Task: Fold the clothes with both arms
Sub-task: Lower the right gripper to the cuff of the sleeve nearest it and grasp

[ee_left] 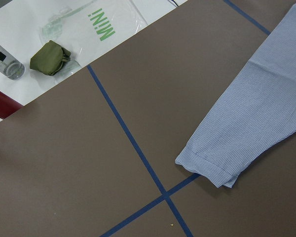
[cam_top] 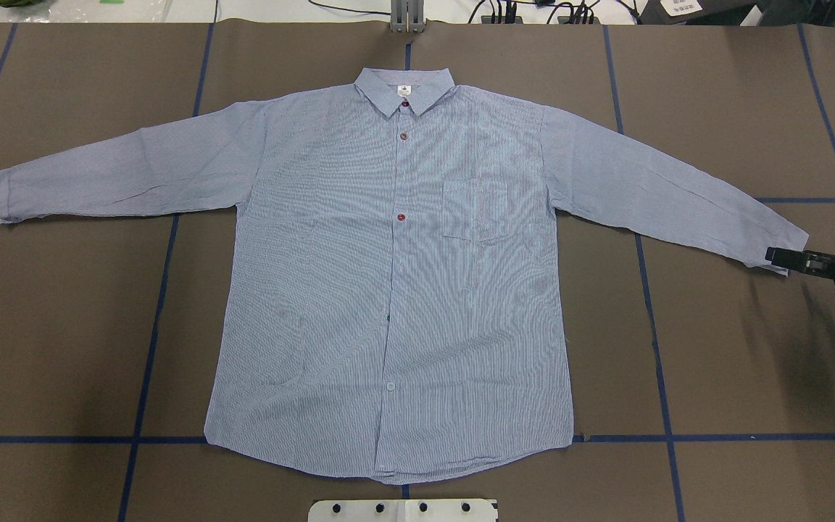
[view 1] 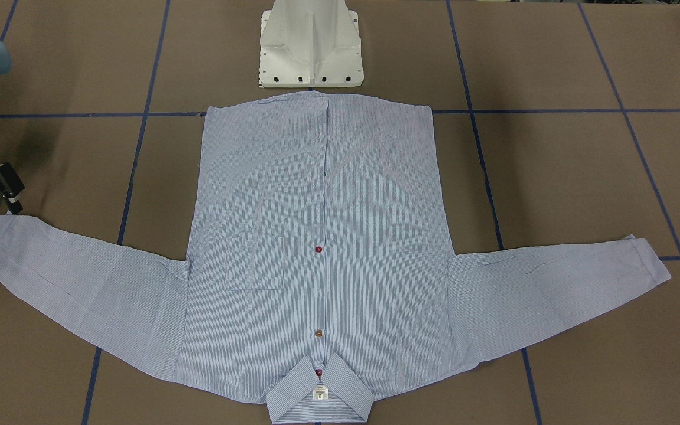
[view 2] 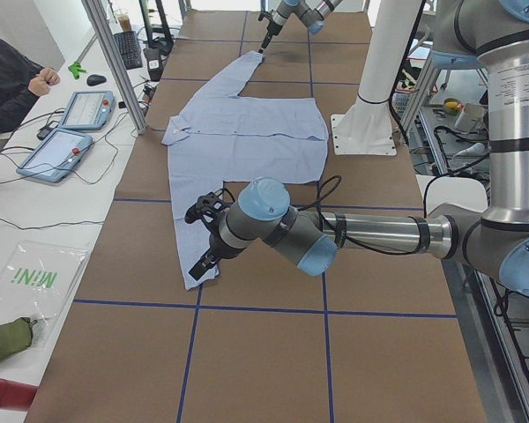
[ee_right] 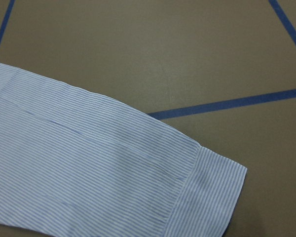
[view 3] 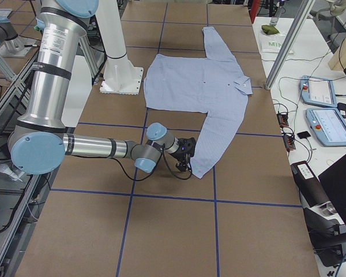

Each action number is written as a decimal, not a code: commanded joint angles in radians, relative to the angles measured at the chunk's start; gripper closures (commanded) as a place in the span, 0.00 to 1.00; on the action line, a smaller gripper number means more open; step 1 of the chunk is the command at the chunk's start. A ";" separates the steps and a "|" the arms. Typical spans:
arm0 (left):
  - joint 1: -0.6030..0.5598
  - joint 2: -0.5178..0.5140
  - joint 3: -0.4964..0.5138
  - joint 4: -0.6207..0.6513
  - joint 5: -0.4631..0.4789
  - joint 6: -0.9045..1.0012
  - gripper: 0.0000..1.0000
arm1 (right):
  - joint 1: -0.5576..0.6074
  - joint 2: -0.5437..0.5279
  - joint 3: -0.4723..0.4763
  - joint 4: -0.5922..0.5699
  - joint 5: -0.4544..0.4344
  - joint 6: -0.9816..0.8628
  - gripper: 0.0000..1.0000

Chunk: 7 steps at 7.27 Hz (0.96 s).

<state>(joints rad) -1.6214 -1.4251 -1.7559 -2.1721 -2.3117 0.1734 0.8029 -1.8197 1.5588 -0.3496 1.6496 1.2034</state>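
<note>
The light blue, finely striped shirt lay flat and buttoned on the desk, front up, collar away from the robot and both sleeves spread wide. The right hand, fingers apart, hung just beside one cuff. The left hand hung near the other.

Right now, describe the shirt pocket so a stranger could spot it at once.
A blue shirt lies flat on the brown table. Beside its lowest red button sits the pocket. It is the only stitched square patch on the front.
</note>
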 commanded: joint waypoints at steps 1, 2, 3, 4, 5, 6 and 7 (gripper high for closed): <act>0.000 0.002 0.001 0.000 0.000 0.000 0.00 | -0.013 0.008 -0.054 0.064 -0.034 0.013 0.29; 0.000 0.002 0.001 0.000 0.000 0.000 0.00 | -0.013 0.008 -0.052 0.064 -0.037 0.019 0.36; 0.000 0.002 0.001 0.000 0.000 0.000 0.00 | -0.013 0.008 -0.052 0.064 -0.039 0.019 0.41; 0.000 0.002 0.001 0.000 0.000 0.000 0.00 | -0.013 0.008 -0.054 0.064 -0.040 0.019 0.41; 0.000 0.002 0.001 0.000 0.000 0.000 0.00 | -0.014 0.008 -0.054 0.064 -0.040 0.019 0.41; 0.000 0.002 0.001 0.000 0.000 0.000 0.00 | -0.016 0.008 -0.054 0.064 -0.040 0.019 0.41; 0.000 0.002 0.001 0.000 0.000 0.000 0.00 | -0.017 0.008 -0.054 0.064 -0.040 0.019 0.42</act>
<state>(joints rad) -1.6214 -1.4235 -1.7549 -2.1721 -2.3117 0.1733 0.7872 -1.8116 1.5050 -0.2854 1.6093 1.2225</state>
